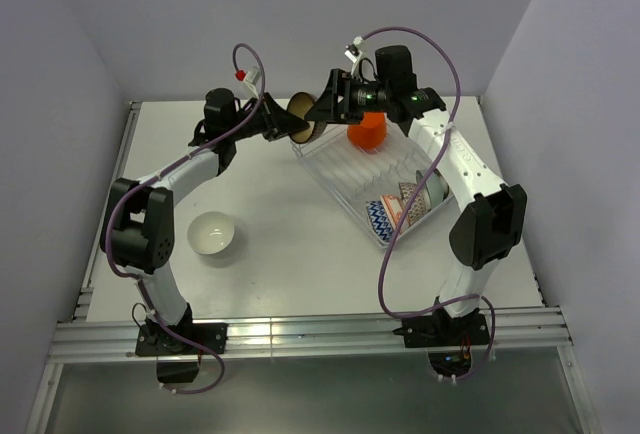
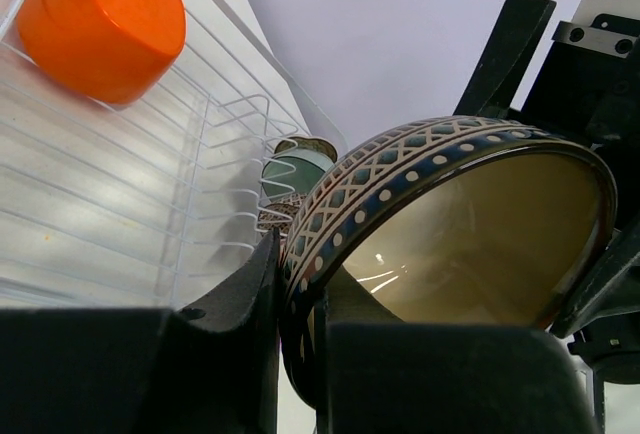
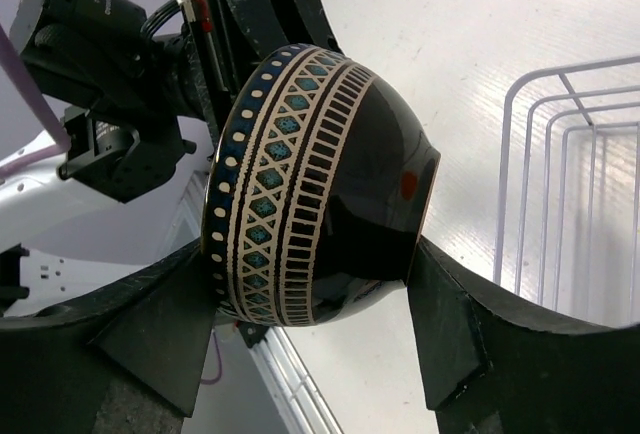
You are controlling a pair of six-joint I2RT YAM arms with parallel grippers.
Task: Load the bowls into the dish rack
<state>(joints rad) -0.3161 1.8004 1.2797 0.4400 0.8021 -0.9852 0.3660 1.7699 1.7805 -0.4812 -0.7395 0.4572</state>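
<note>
A dark brown bowl (image 1: pixel 300 117) with a band of diamond and dot patterns hangs in the air at the dish rack's far left corner. My left gripper (image 1: pixel 278 124) is shut on its rim (image 2: pixel 330 204), one finger inside and one outside. My right gripper (image 1: pixel 322 106) spans the same bowl (image 3: pixel 300 184), one finger against the rim and the other against the base. The wire dish rack (image 1: pixel 345 169) holds an orange-red bowl (image 1: pixel 366 131) at its far end and several bowls at its near end, among them a blue zigzag one (image 1: pixel 381 221). A white bowl (image 1: pixel 212 234) sits on the table.
The rack lies diagonally on a clear tray at the table's right centre, with free tines (image 2: pixel 215 154) between the orange-red bowl (image 2: pixel 105 19) and a pale teal bowl (image 2: pixel 295 169). Walls enclose the table at the back and both sides.
</note>
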